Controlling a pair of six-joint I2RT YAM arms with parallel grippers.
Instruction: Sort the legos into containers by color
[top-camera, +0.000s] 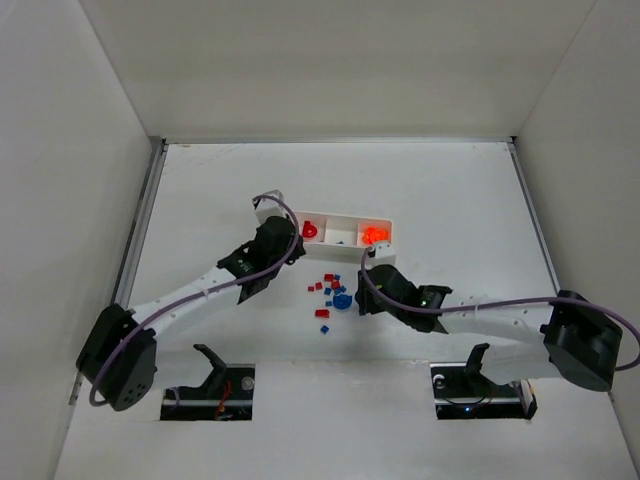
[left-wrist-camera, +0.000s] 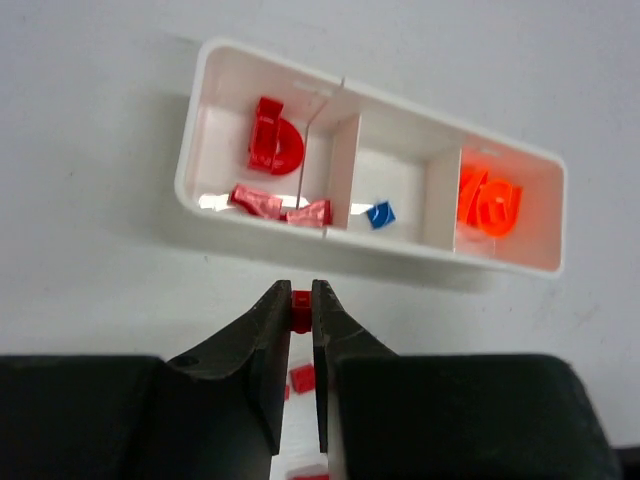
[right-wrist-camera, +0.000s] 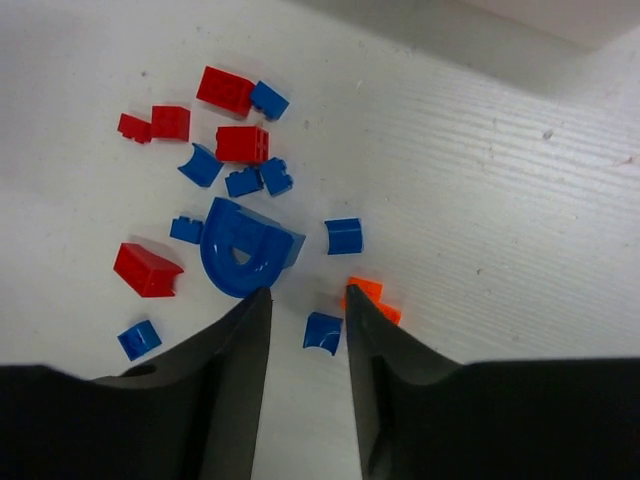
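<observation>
The left gripper (left-wrist-camera: 300, 291) clamps a small red plastic brick (left-wrist-camera: 301, 310) at its fingertips, just short of the long white plastic tray (left-wrist-camera: 400, 252), with its arm reaching forward. The right gripper (right-wrist-camera: 307, 300) holds its fingers apart over a small curved blue plastic piece (right-wrist-camera: 322, 332) beside scattered bricks (right-wrist-camera: 240, 143), with its arm angled inward.

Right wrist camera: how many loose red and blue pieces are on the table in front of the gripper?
Red pieces: 5
Blue pieces: 9, including the big arch
Total: 14, leaving out the orange bit, which is only partly in view.
</observation>
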